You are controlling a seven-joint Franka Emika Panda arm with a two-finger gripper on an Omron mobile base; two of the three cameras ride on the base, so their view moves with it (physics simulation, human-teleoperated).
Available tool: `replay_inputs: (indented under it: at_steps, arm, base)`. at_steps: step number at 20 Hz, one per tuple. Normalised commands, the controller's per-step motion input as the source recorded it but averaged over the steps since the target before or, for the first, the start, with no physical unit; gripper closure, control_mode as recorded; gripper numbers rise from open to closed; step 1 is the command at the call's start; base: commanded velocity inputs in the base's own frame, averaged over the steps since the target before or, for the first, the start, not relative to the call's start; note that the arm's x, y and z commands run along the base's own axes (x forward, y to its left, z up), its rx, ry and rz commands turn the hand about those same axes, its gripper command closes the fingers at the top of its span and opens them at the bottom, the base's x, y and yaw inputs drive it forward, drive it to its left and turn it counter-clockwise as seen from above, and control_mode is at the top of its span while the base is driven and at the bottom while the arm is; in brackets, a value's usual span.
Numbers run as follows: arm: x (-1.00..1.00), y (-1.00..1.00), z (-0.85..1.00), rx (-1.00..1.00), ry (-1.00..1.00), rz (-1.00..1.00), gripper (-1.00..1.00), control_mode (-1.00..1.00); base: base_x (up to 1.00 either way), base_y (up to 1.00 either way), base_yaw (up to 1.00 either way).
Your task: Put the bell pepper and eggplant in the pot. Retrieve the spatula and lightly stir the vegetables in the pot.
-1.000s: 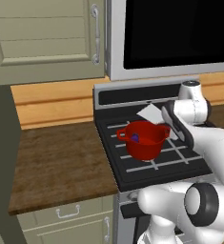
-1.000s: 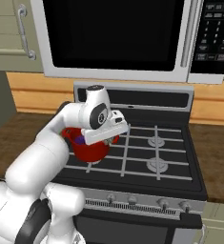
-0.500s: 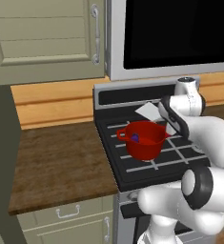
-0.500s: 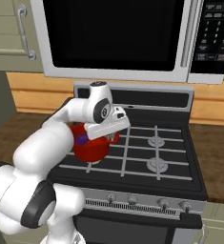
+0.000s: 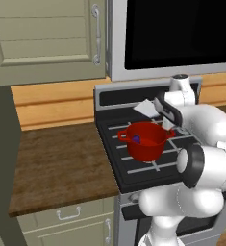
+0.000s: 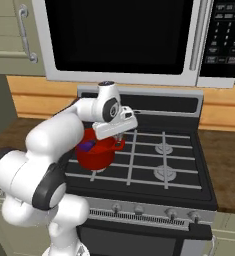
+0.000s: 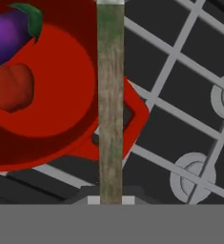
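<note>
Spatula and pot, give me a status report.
Gripper shut on spatula. Eggplant and bell pepper sit in pot. Nothing blocking the pot.

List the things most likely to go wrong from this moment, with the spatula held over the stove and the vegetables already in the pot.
1. The gripper is shut on the spatula by its thin handle, so the tool may twist or slip once the blade pushes on food.
2. The pot stands loose on the stove grate; a hard stir might slide or tip it.
3. The eggplant and bell pepper lie together on one side, so a careless sweep could flick one over the rim.
</note>
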Motion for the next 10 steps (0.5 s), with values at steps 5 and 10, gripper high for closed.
replay_inputs:
  at_steps: [5, 10]
  arm:
    - [0.18, 0.00, -0.01, -0.05, -0.06, 0.01, 1.00, -1.00]
    - [0.09, 0.04, 0.00, -0.14, -0.01, 0.01, 1.00, -1.00]
  base:
    - [0.00, 0.00, 0.00]
    - [0.00, 0.00, 0.00]
